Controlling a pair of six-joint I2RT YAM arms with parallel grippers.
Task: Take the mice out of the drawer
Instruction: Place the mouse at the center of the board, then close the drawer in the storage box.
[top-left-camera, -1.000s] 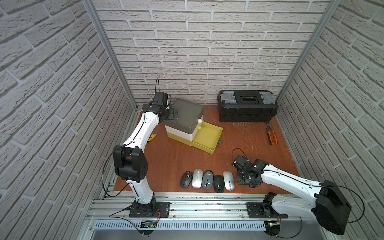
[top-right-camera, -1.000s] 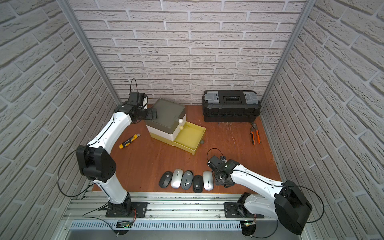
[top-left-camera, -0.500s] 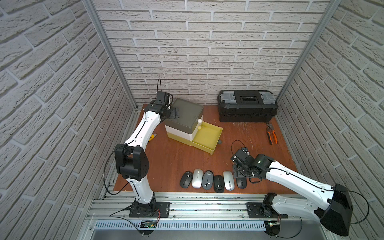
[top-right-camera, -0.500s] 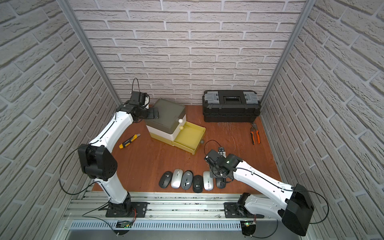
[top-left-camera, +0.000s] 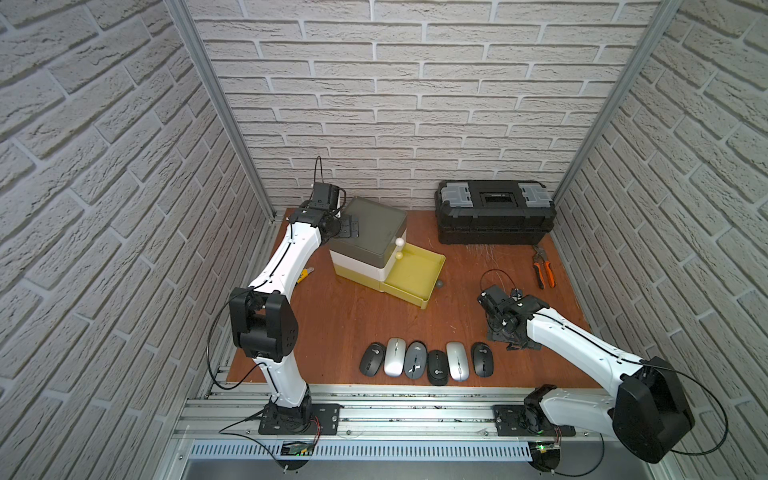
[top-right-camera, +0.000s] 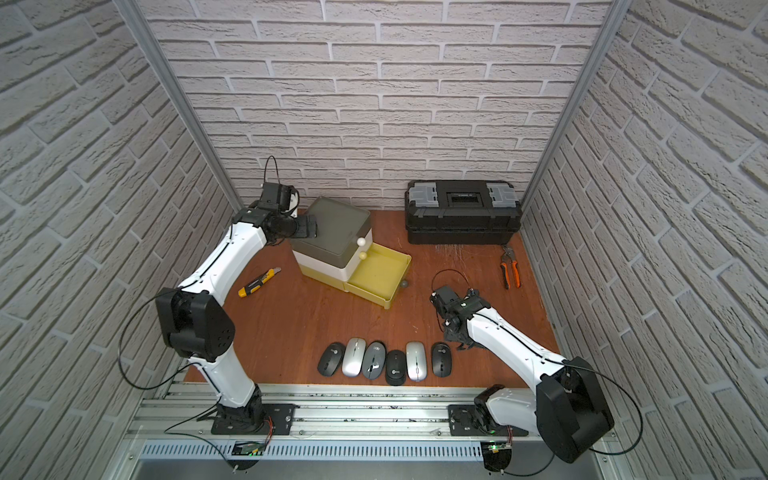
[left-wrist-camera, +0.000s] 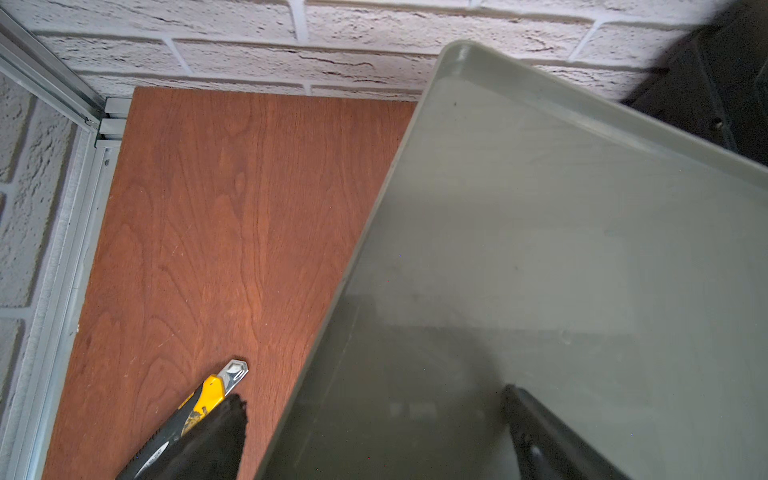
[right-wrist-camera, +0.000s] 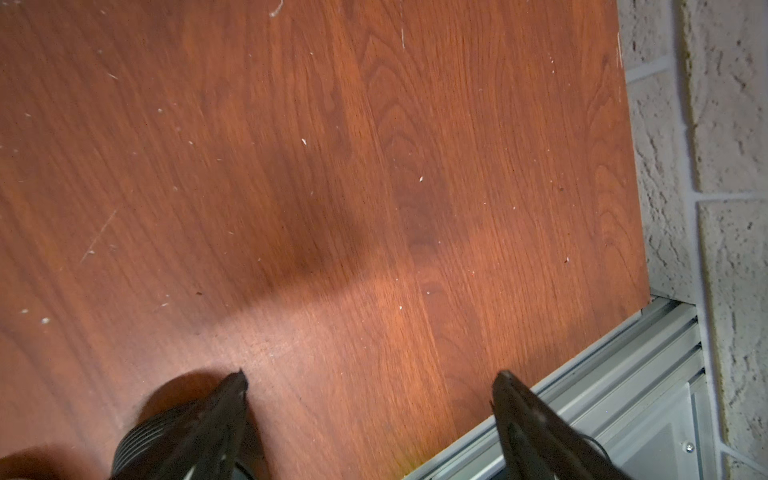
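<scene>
Several mice lie side by side near the table's front edge, from a black mouse (top-left-camera: 372, 359) on the left to another black mouse (top-left-camera: 482, 359) on the right, with silver (top-left-camera: 457, 360) and grey (top-left-camera: 415, 359) ones between. The yellow drawer (top-left-camera: 413, 272) stands pulled out of its unit, and nothing shows inside it. My right gripper (top-left-camera: 512, 340) hangs open over bare wood just right of the row; in the right wrist view the right gripper (right-wrist-camera: 370, 386) holds nothing. My left gripper (left-wrist-camera: 374, 415) is open, straddling the left edge of the unit's grey top (top-left-camera: 374, 226).
A black toolbox (top-left-camera: 494, 216) stands at the back right, with orange pliers (top-left-camera: 543, 268) in front of it. A yellow-black utility knife (top-right-camera: 255, 283) lies left of the drawer unit. A small grey knob sits on the drawer's front. The metal rail (right-wrist-camera: 623, 374) borders the table's front.
My right gripper opened and left a black mouse at the right end of the row, then drew away to the right. The left arm has hardly moved.
</scene>
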